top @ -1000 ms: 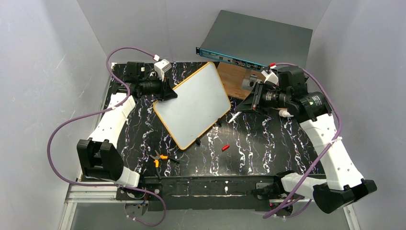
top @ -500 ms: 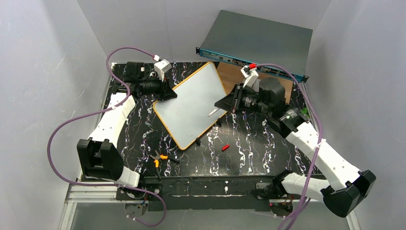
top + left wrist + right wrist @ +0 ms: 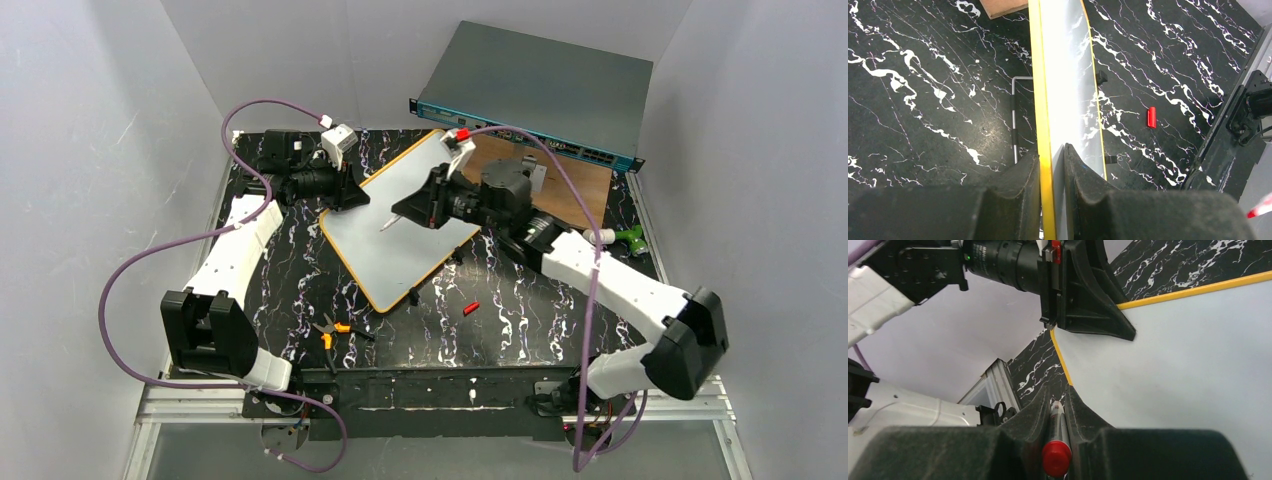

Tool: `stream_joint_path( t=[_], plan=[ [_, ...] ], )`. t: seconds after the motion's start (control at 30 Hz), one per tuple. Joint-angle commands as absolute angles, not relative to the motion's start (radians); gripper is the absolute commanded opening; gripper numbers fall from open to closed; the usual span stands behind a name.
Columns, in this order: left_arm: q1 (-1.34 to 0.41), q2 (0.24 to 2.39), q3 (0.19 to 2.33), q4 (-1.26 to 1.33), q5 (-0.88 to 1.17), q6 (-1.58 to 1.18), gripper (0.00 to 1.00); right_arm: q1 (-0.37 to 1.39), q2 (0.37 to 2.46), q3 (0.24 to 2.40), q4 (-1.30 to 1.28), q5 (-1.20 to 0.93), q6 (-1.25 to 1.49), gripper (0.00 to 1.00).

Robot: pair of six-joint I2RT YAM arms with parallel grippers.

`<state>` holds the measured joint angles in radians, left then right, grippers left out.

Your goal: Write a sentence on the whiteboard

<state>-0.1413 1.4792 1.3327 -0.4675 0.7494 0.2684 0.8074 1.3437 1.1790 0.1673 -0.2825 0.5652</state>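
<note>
**A:** Gripping anything, that left gripper (image 3: pixel 350 196)?

**B:** Yes. Its two black fingers (image 3: pixel 1015 190) are pinched on the orange rim of the whiteboard (image 3: pixel 395 260), one finger on each face, at the board's far-left edge.

**A:** And where does the board sit?

**B:** On the black marbled table (image 3: pixel 520 290), about mid-table. It is turned diagonally and tilted, with its small black clip feet (image 3: pixel 413 297) along the near-right edge. The brown wooden board (image 3: pixel 565 190) lies just beyond its far corner.

**A:** The right gripper (image 3: pixel 408 212)?

**B:** Closed around a marker (image 3: pixel 1057 420) with a red rear end. The pen runs between the fingers and points down at the white face, near the left gripper. Whether the tip touches, I cannot tell.

**A:** Anything loose?

**B:** A small red cap (image 3: pixel 471 307) lies near the board's near edge, and orange-handled pliers (image 3: pixel 332 330) lie towards the front.
</note>
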Motion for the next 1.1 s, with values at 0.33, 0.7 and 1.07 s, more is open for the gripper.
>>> stream_joint_path(
  t=[0.33, 0.7, 1.07],
  plan=[
    [-0.153, 1.462, 1.288, -0.481, 0.624, 0.349, 0.00, 0.913, 1.547, 1.299, 0.398, -0.202, 0.575, 0.01],
    [-0.153, 1.444, 1.285, -0.464, 0.614, 0.304, 0.00, 0.995, 1.617, 1.271, 0.523, 0.174, 0.855, 0.01],
    [-0.153, 1.434, 1.254, -0.453, 0.583, 0.275, 0.00, 1.014, 1.570, 1.120, 0.511, 0.374, 1.007, 0.01]
  ],
)
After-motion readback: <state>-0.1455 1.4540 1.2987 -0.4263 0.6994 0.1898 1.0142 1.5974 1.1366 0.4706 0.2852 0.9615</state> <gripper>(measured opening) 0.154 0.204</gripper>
